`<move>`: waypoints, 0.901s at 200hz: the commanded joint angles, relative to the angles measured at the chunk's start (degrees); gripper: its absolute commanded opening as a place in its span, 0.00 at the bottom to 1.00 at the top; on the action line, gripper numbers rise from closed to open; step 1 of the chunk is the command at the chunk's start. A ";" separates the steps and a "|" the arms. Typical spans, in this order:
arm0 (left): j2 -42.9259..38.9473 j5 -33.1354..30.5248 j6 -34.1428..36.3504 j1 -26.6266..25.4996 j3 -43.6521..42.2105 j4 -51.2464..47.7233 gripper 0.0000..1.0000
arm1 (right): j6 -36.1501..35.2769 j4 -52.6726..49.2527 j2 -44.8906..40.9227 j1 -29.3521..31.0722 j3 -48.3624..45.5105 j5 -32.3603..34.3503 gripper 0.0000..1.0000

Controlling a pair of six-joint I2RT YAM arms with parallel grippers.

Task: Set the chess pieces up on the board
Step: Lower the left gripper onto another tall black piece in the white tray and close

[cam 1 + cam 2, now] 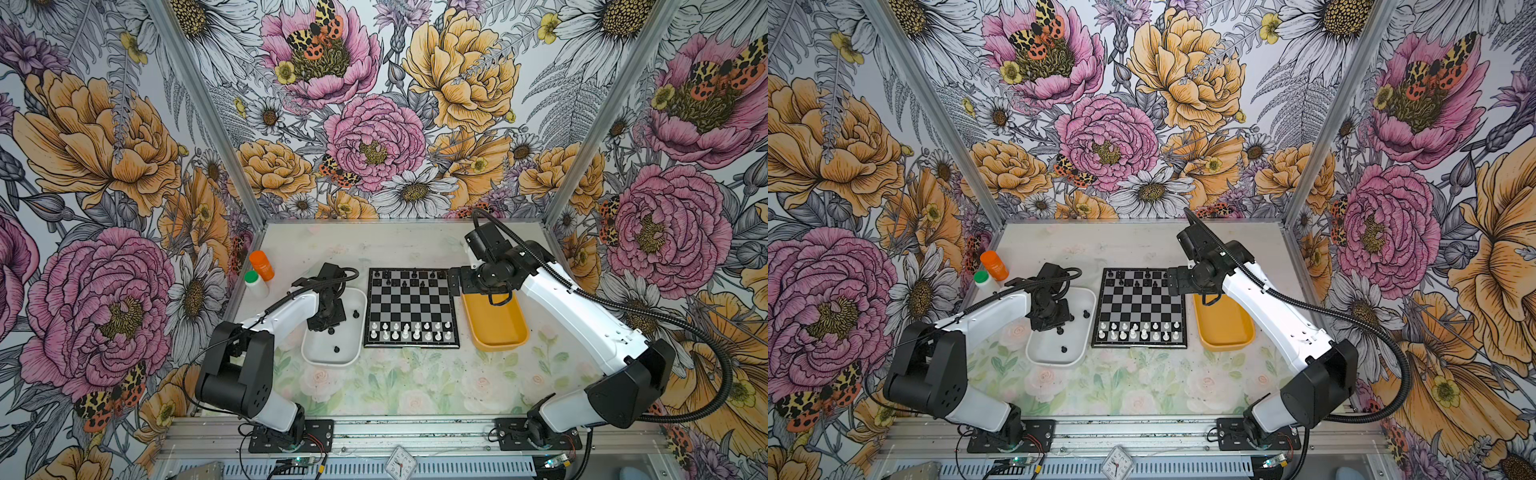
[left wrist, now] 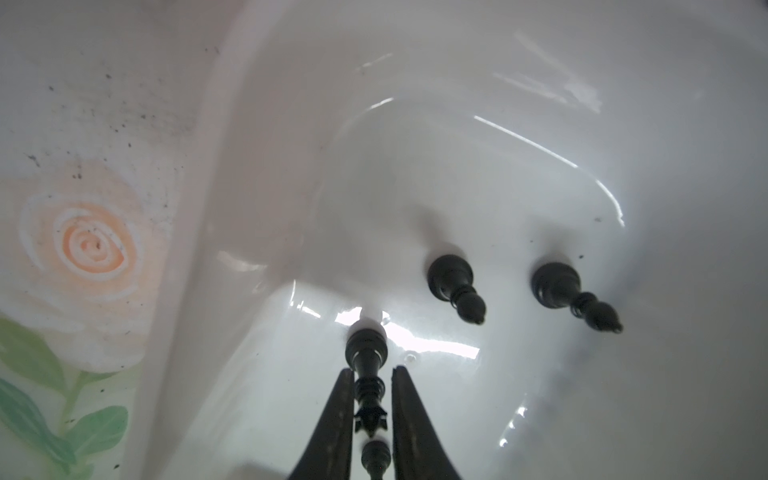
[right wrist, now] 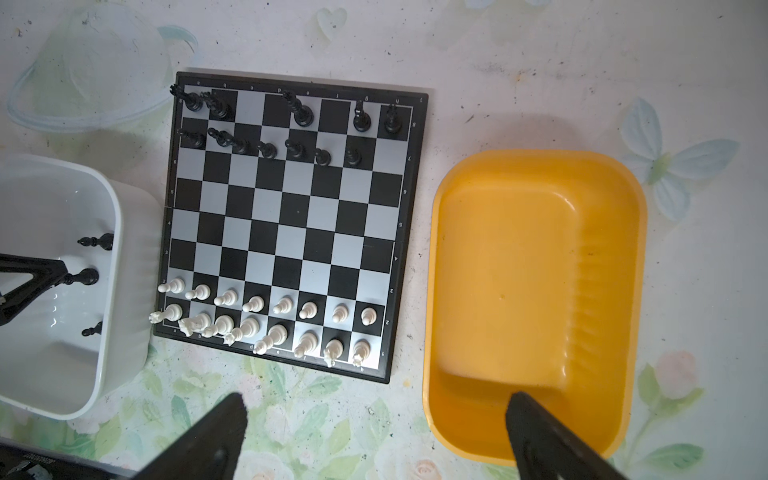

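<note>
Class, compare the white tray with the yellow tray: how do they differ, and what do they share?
The white tray holds black chess pieces; the yellow tray holds none. In both top views the white tray lies left of the board, the yellow tray right. Both are rounded rectangles.

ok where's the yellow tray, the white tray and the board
yellow tray (image 1: 496, 324), in a top view, bare floor
white tray (image 1: 348, 334), in a top view, bare floor
board (image 3: 286, 216), right wrist view, bare middle square

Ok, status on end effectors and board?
Left end effector straddling black piece in white tray, grip unconfirmed. Right end effector open, empty, over yellow tray. Board: white pieces set, black rows incomplete. Right end effector blocking board's far right corner in top right view.
</note>
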 commanded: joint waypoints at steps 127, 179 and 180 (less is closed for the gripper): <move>1.54 1.63 1.79 0.36 0.76 0.76 0.21 | -1.26 -0.77 0.13 -1.13 2.25 1.21 1.00; 1.64 1.85 2.05 0.34 0.51 0.70 0.20 | -1.01 -0.84 0.21 -1.22 2.21 1.34 1.00; 1.59 1.81 2.05 0.34 0.50 0.69 0.20 | -1.00 -0.80 0.21 -1.22 2.14 1.40 1.00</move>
